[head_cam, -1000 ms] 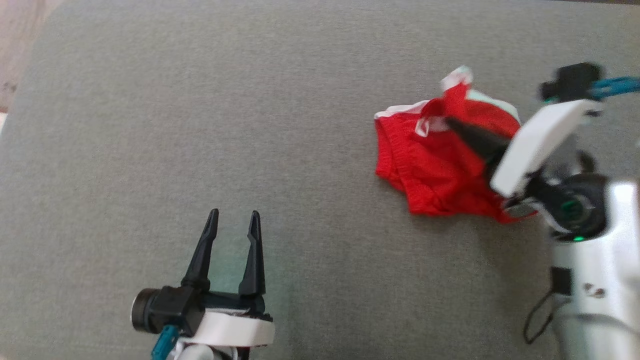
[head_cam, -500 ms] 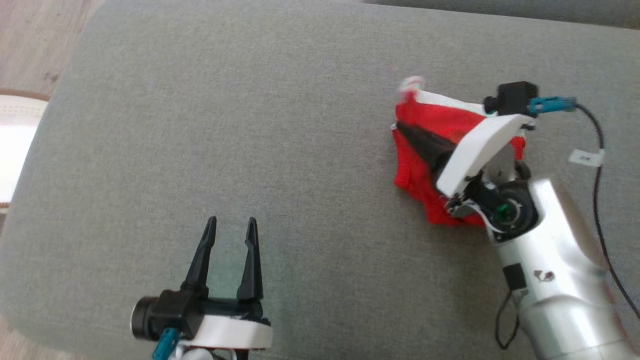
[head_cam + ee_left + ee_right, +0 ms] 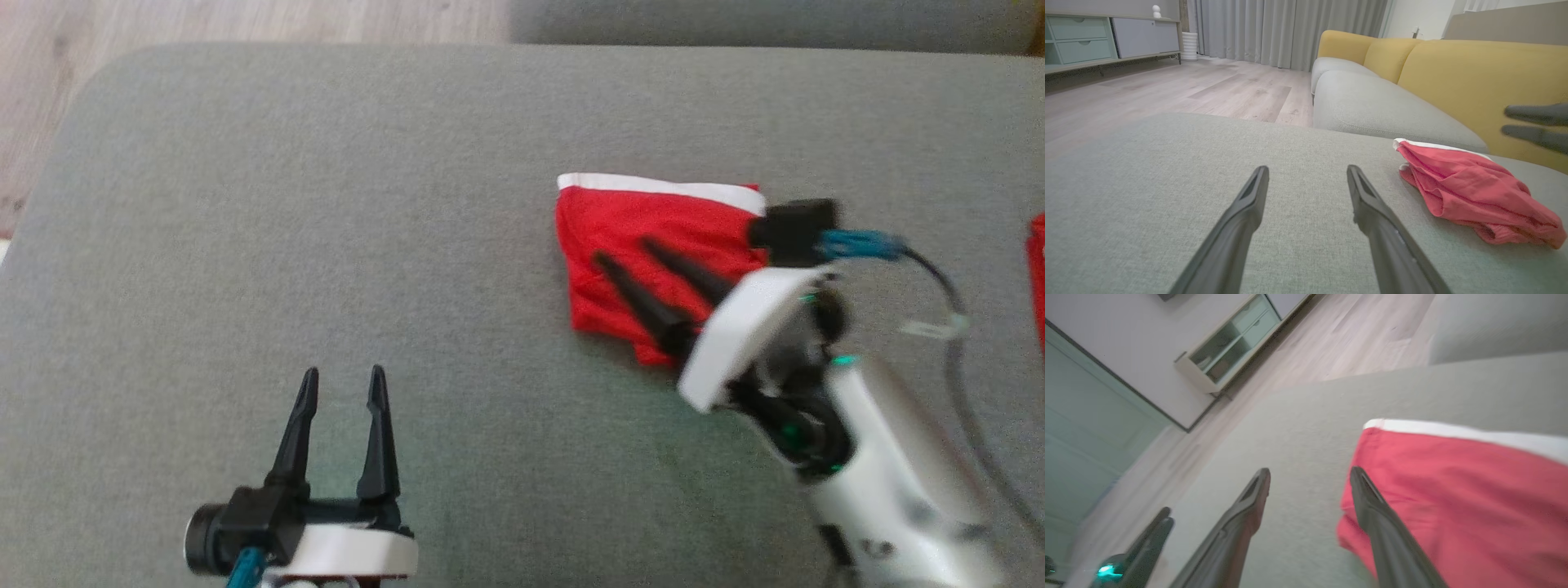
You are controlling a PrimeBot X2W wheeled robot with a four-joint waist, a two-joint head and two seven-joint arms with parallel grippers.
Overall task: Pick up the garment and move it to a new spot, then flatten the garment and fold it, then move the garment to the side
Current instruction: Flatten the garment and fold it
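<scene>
Right hand (image 3: 624, 250) just let go, wide open now
Garment (image 3: 661, 216) lies folded on the cushion (image 3: 326, 204), so moving it aside is next, I'd guess.

Yellow-backed grey sofa (image 3: 1372, 110), wood floor (image 3: 1208, 85)

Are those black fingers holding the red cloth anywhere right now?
Nothing is held. The right gripper hovers open above the red garment, apart from it; the left gripper is open over the grey cushion.
</scene>
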